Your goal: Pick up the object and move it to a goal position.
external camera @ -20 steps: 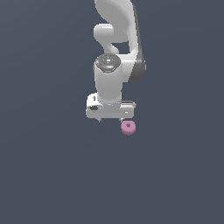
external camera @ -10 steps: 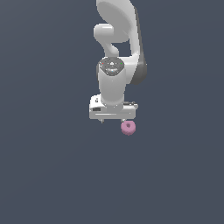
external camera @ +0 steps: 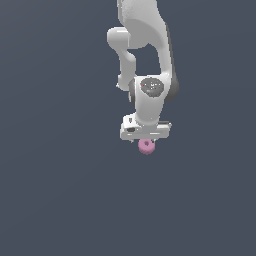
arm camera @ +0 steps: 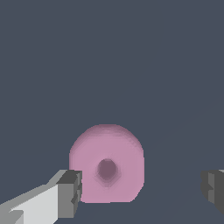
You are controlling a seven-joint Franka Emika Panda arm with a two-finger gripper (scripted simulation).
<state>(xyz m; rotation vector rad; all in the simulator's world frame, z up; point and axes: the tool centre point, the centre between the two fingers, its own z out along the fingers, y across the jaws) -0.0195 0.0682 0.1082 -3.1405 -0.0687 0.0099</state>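
One pink object (arm camera: 106, 169) is seen between spread end effector (arm camera: 140, 188) fingers (arm camera: 70, 192), off-centre toward one pad, low on the surface (external camera: 60, 200). Centring is advised before fingers are closed.

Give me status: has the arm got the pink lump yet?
Not yet. Approach looks done: the gripper sits over the pink lump, fingers open on either side, one close beside it, the other well clear. Left: centre, close, lift, carry. No goal marker shows.
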